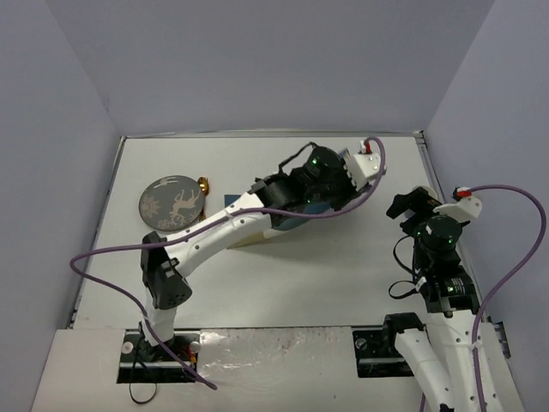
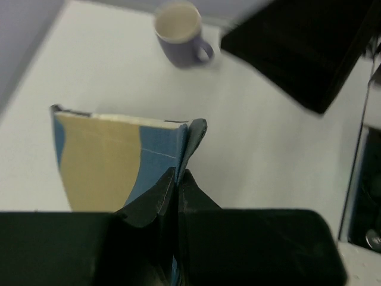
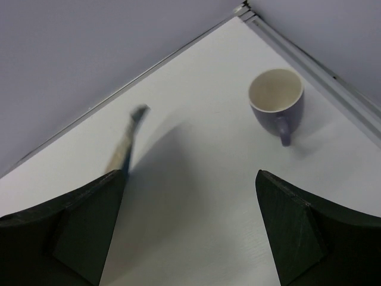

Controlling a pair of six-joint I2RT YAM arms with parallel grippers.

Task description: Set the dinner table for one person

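- Step in hand (my read): laying the mat. The left gripper [image 2: 177, 179] is pinched tight on one corner of the blue-and-tan striped cloth placemat [image 2: 107, 161], w/ the corner raised off the surface and the rest draped down behind it.
- Task's thing: the dinner table [image 1: 326, 275], a large flat white matte tabletop, fills the top view. The placemat sits near its centre, partly hidden under the left forearm.
- Next move, prob.: let go of the corner almost at once, still high over the table, so the cloth drops. Needs a clean release so the fold at the held corner opens out and doesn't double over.
- Left arm pose: reaches from its base at 7 o'clock across to approx 1–2 o'clock of table centre, elbow bent low, wrist turned down.
- Right arm pose: folded upright at the 3 o'clock edge. The right gripper [image 3: 190, 176] has its fingers spread wide, nothing between them, hanging above bare tabletop.
- Other items: a purple ceramic mug [image 3: 277, 98] w/ pale inside stands upright at approx 1 o'clock in the right wrist view, near the far edge rail.
- A dark round patterned plate [image 1: 171, 203] lies at 9–10 o'clock; a small gold-coloured object [image 1: 203, 184] is touching its rim at 2 o'clock. Can't tell what it is.
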